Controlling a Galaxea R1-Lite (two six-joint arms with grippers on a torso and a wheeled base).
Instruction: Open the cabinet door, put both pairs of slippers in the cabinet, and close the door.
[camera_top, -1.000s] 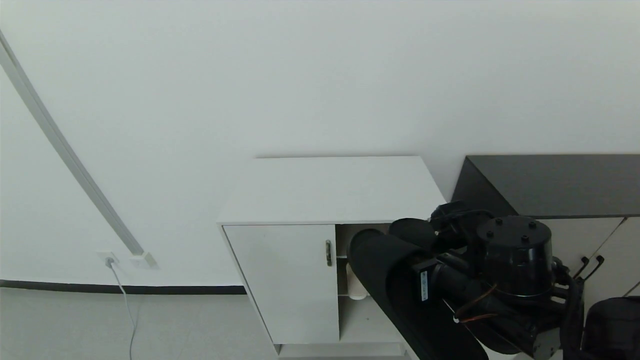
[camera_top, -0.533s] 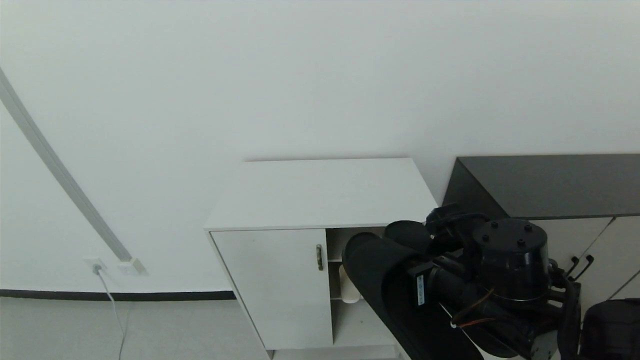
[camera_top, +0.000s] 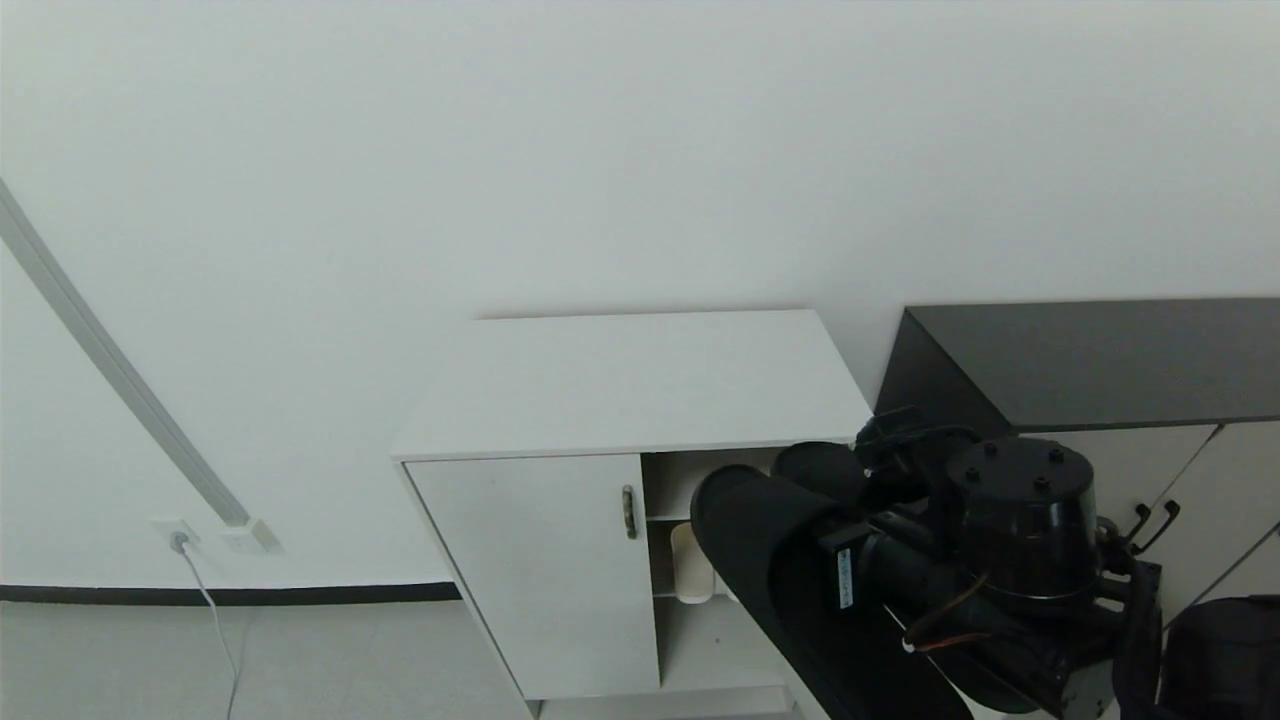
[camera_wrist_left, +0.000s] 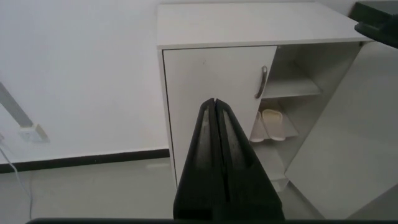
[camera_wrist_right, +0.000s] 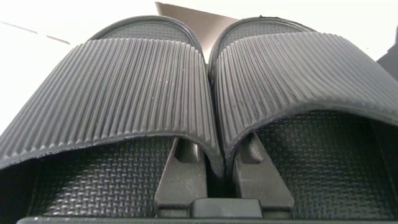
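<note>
The white cabinet (camera_top: 620, 380) stands against the wall, its left door (camera_top: 540, 570) closed. The right door (camera_wrist_left: 348, 137) is swung open. A cream pair of slippers (camera_top: 690, 565) lies on the middle shelf, and the same cream pair (camera_wrist_left: 273, 123) appears in the left wrist view. My right gripper (camera_wrist_right: 216, 167) is shut on the black pair of slippers (camera_wrist_right: 211, 87), clamping their two inner walls together. That black pair (camera_top: 770, 540) hangs in front of the open right compartment. My left gripper (camera_wrist_left: 215, 107) is shut and empty, some way back from the closed door.
A dark-topped cabinet (camera_top: 1100, 360) adjoins the white one on the right. A wall socket with a cable (camera_top: 180, 542) and a slanted wall strip (camera_top: 110, 370) are at the left. Bare floor (camera_top: 300, 660) lies in front of them.
The whole head picture has shifted, so the cabinet sits further left in it. The right arm with the black slippers keeps nearly the same place in the picture.
</note>
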